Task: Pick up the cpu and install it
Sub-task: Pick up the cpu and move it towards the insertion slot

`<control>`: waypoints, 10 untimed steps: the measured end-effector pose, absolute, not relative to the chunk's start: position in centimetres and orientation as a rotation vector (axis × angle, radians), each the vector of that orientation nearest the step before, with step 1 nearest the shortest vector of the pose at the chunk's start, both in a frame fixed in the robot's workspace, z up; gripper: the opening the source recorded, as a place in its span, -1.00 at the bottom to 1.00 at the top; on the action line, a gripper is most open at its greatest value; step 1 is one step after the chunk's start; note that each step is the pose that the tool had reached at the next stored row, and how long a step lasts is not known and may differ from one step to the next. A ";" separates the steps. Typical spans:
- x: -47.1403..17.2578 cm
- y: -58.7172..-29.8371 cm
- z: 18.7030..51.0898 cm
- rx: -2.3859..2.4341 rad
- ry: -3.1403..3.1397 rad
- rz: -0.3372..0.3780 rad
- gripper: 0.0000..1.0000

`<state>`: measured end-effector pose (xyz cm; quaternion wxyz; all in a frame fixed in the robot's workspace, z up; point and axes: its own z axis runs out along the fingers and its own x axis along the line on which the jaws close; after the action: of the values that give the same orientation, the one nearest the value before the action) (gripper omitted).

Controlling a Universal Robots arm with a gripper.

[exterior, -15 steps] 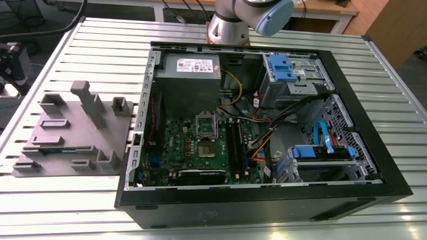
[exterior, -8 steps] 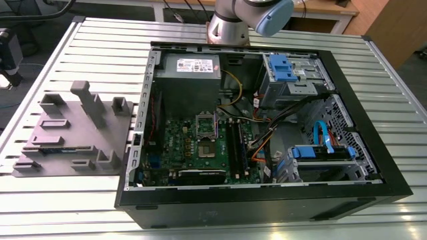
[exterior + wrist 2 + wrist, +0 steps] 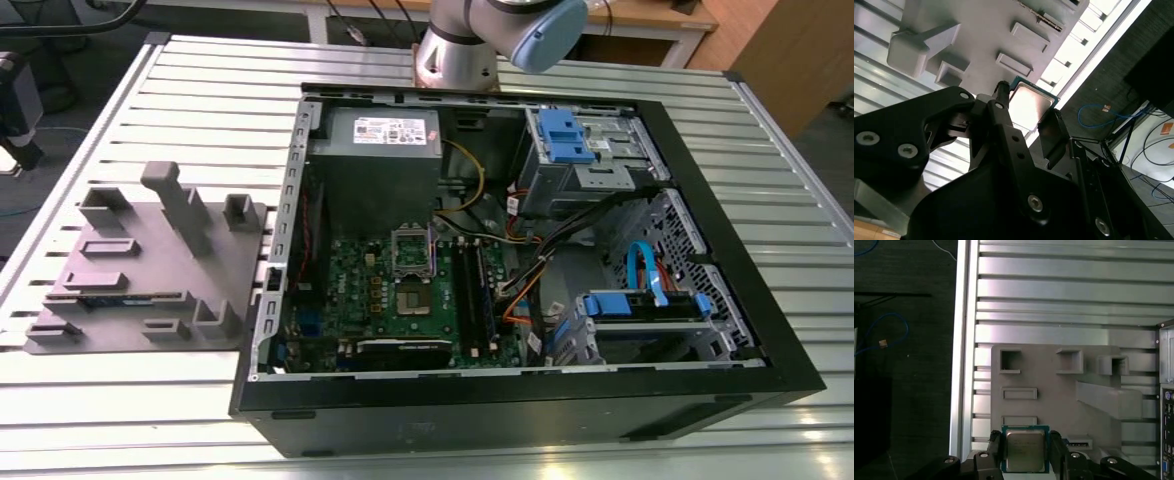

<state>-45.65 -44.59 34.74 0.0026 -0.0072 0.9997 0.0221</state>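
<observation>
Pincer clenched on the cpu, one finger against each of two opposite edges, so that the metal top faced the first wrist camera and the chip lay flat between the jaws; gripping by the edges presumably spared the underside contacts, though these were hidden. The cpu hung apart from the grey parts holder, which lay beyond the pincer's tips on the slatted bench; the holder looked well below the chip, suggesting a carry rather than a pick. The first wrist view gave the square outline of the chip and a sliver of the computer case to one side of the pincer; the second wrist view showed the pincer obliquely, the cpu tilted against the holder, and the finger linkages, confirming contact at the edges. The exterior view supplied the destination: the open case, its motherboard, and the holder beside it on the bench.
</observation>
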 end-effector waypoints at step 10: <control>-43.8 -44.6 34.7 -0.023 3.136 0.069 -0.04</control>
<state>-43.79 -44.60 34.74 0.0026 -0.0072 0.9997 0.0221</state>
